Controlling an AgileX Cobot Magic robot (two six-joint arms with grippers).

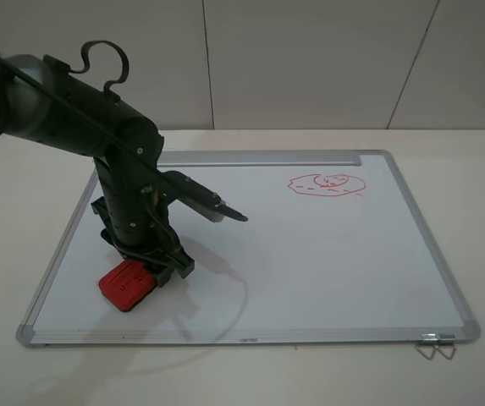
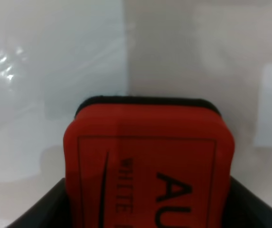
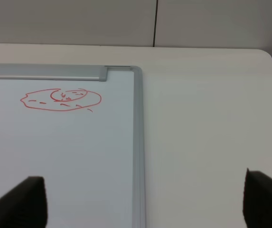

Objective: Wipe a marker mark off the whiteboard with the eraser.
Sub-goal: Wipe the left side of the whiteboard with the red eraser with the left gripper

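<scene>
Left pincer [image 1: 145, 269] clamped on red eraser [image 1: 126, 286], seemingly flat on whiteboard [image 1: 310, 254], right pincer [image 3: 141, 199] spread apart

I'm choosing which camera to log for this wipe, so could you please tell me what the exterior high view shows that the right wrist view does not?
Only the exterior high view shows the left gripper closed on the eraser at the near left corner of the whiteboard, plus a wire clip at its near right corner. Only the right wrist view shows the right gripper, its dark fingertips spread wide apart. Both share the red oval scribble, the silver tray strip and the pale table.
</scene>
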